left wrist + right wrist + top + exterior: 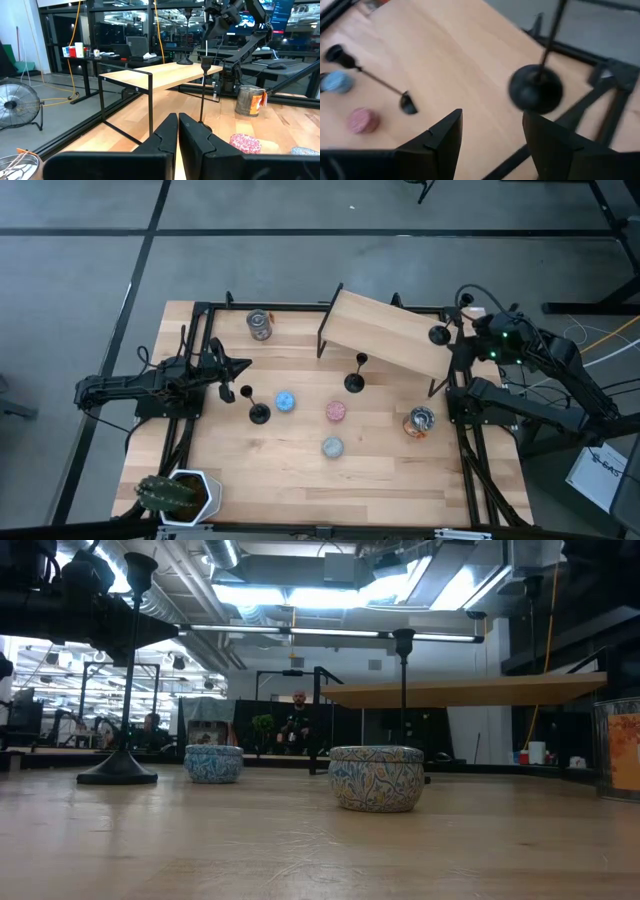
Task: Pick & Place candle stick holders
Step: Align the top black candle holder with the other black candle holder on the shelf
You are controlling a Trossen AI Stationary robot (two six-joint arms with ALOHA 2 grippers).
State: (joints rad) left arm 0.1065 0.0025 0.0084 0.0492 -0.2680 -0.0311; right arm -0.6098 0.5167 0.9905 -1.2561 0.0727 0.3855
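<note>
One candle stick holder is standing on the right end of the raised wooden shelf, close to its edge. A second candle stick holder is standing on the table just in front of the shelf, and a third candle stick holder is standing left of centre, beside the blue disc.

The right gripper is hovering just beside the shelf holder with its fingers spread apart and holding nothing; the holder's round base is sitting clear of both fingers in the right wrist view. The left gripper is waiting over the table's left side, near the third holder, with its fingers pressed together and nothing between them.

A pink disc and a grey disc are lying near mid-table. One metal can is standing at the far left edge, another can at the right. A potted cactus is sitting at the near left corner.
</note>
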